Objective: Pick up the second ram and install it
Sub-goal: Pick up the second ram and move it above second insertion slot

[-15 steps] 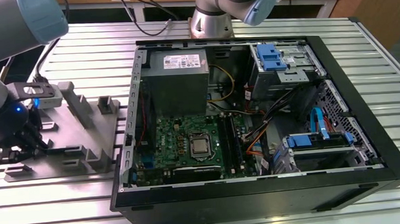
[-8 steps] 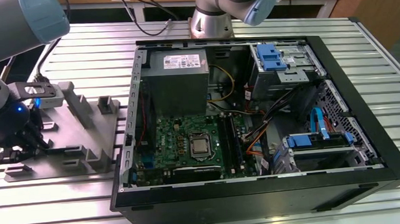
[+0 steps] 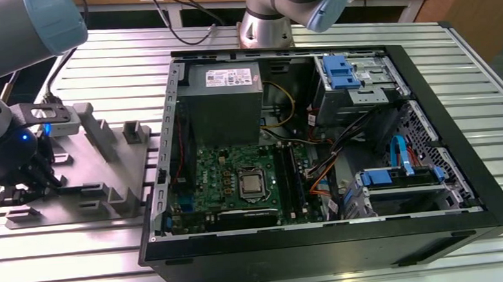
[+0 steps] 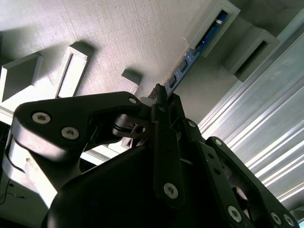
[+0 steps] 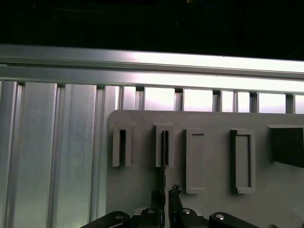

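I see the slotted aluminium table (image 3: 68, 254): grey fixture plate (image 3: 72, 170) directly beneath my fingers (image 5: 175, 197), open PC case (image 3: 326, 244) apparently well clear of them.

You get soft, even light in the exterior view, though the case (image 3: 326, 247) interior is dimmer than the tabletop (image 3: 68, 254). In the first wrist view the rails (image 5: 156, 64) glare near white under a black band. In the second wrist view the tool (image 4: 159, 95) is a dark mass against the pale, softly shadowed plate (image 4: 118, 38).
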`<state>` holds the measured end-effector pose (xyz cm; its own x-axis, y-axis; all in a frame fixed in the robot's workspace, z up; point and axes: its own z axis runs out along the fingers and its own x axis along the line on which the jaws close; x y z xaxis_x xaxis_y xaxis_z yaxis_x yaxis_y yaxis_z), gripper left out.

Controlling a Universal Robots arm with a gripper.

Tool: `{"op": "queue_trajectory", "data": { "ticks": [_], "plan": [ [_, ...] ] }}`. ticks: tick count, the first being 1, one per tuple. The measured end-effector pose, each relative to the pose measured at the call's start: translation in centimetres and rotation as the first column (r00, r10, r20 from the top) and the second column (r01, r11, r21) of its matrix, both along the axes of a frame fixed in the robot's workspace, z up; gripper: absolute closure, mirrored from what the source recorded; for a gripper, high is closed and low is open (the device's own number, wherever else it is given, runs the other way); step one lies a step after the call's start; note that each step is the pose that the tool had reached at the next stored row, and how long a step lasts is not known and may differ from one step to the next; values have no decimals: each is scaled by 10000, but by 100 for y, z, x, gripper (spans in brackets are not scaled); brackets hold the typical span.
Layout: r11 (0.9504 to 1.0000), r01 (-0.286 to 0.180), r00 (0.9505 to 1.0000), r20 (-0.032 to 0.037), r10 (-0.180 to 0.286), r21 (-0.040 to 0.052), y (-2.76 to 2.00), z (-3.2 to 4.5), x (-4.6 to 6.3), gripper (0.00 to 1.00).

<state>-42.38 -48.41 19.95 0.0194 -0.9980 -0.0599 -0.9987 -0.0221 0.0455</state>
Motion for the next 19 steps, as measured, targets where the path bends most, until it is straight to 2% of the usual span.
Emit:
{"op": "queue_trajectory", "data": {
  "ticks": [6,7,19],
  "plan": [
    [10000,0,10000,-1,0,0,0,0,1,81],
    [10000,0,10000,-1,0,0,0,0,1,88],
    [9999,136,9999,-1,-136,3,0,0,1,88]
  ]
}}
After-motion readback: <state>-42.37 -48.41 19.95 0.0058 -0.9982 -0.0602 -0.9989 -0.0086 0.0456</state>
